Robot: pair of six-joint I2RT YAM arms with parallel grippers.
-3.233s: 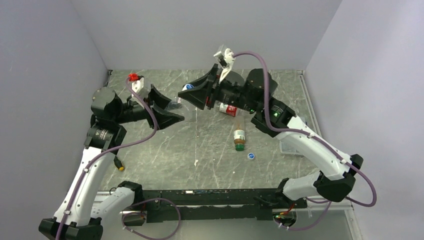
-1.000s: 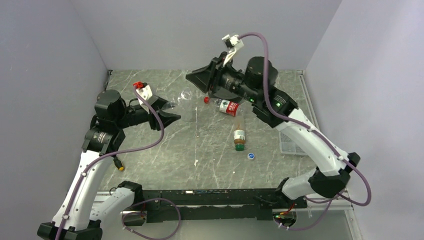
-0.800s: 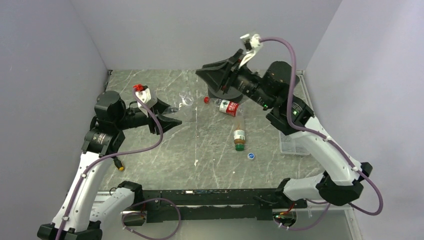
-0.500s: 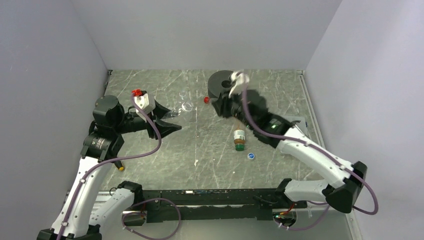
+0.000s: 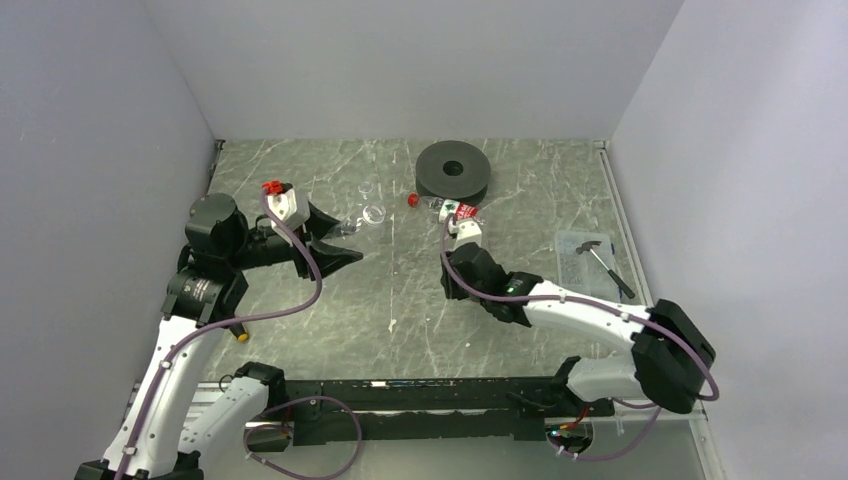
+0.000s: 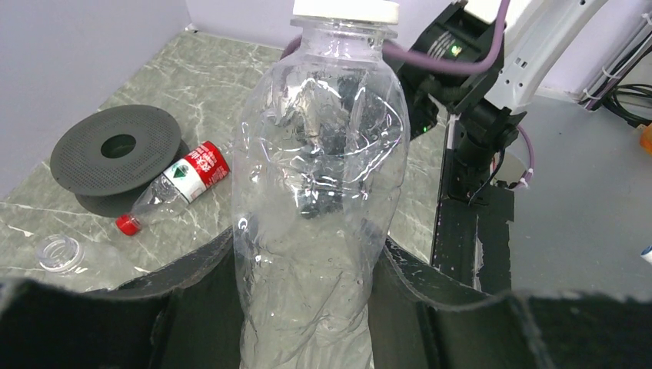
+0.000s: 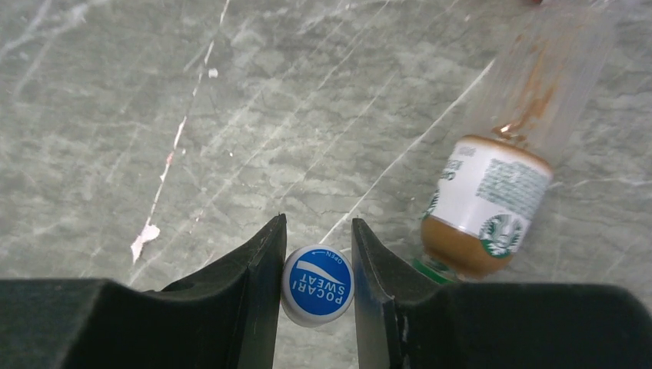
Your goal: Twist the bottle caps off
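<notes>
My left gripper [image 6: 307, 265] is shut on the lower body of a plain clear bottle [image 6: 319, 177], held upright with its cap off; from above it shows at the left [image 5: 347, 223]. A blue cap [image 7: 317, 284] sits pinched between the fingers of my right gripper [image 7: 319, 223], just above the table. Beside it lies the amber-brown bottle [image 7: 492, 204] with a white-green label. The red-label bottle [image 5: 452, 209] lies with its red cap [image 5: 413, 200] on. Another clear bottle [image 5: 373, 212] lies open-mouthed.
A black disc [image 5: 455, 172] rests at the back middle. A clear plastic box [image 5: 575, 245] holding a small hammer sits at the right. My right arm [image 5: 560, 300] stretches low across the table's middle, hiding the amber bottle from above.
My right arm has swung down from high at the back to low over the table's middle, beside the amber bottle. The left arm with its bottle has barely moved.
</notes>
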